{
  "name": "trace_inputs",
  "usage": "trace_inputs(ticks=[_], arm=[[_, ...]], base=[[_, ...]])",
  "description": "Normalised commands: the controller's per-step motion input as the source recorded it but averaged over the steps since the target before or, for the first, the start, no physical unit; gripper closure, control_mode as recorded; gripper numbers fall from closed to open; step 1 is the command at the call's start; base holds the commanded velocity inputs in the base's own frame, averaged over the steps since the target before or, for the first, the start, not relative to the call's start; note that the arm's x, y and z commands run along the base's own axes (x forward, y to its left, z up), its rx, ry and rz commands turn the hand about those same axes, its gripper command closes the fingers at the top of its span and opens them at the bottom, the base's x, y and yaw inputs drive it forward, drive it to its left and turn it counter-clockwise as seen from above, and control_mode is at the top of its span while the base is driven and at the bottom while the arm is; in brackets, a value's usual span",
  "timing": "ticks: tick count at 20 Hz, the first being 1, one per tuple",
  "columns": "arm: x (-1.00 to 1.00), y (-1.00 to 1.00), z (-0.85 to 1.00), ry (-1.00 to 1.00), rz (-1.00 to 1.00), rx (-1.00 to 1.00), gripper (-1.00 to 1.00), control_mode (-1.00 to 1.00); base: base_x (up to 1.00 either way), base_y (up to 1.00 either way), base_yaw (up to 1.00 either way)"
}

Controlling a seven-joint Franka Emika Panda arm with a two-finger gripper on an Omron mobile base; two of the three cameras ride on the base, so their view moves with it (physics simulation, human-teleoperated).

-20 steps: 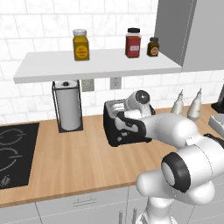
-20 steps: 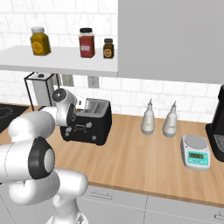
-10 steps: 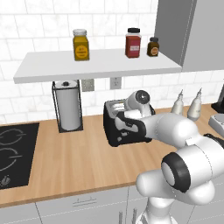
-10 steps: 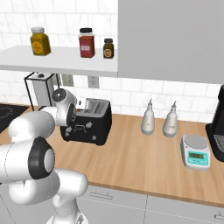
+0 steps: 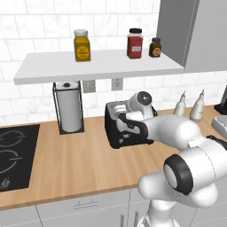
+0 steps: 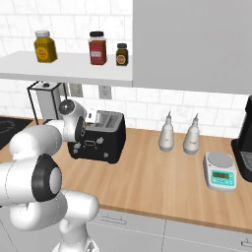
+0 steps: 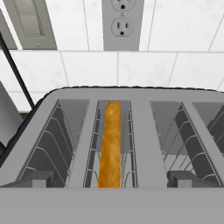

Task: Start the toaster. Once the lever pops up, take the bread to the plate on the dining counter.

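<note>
The black toaster (image 5: 116, 133) (image 6: 101, 142) stands on the wood wall counter against the tiled wall. The hand view looks down on its silver slotted top (image 7: 144, 131). The bread (image 7: 109, 144), a thin golden slice, stands on edge down in the slot left of centre. My gripper (image 7: 111, 180) hovers just above the toaster's near edge. It is open, with one fingertip (image 7: 33, 179) far to each side and nothing between them. In both base views the arm's hand hangs over the toaster. The plate and the dining counter are out of view.
A paper towel holder (image 5: 68, 111) stands left of the toaster, with a black cooktop (image 5: 13, 153) beyond it. Two bottles (image 6: 167, 135), a small scale (image 6: 220, 171) and a dark coffee machine (image 6: 244, 142) stand to the right. A shelf (image 5: 88, 62) with jars hangs overhead.
</note>
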Motion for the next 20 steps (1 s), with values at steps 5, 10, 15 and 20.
trace_inputs(ticks=[5, 10, 15, 20], arm=[[0.00, 0.00, 0.00, 0.00, 0.00, 0.00, -1.00, -1.00], [0.00, 0.00, 0.00, 0.00, 0.00, 0.00, -1.00, -1.00], [0.00, 0.00, 0.00, 0.00, 0.00, 0.00, -1.00, -1.00], [0.00, 0.00, 0.00, 0.00, 0.00, 0.00, -1.00, -1.00]], base=[[0.00, 0.00, 0.00], [0.00, 0.00, 0.00], [0.00, 0.00, 0.00], [0.00, 0.00, 0.00]])
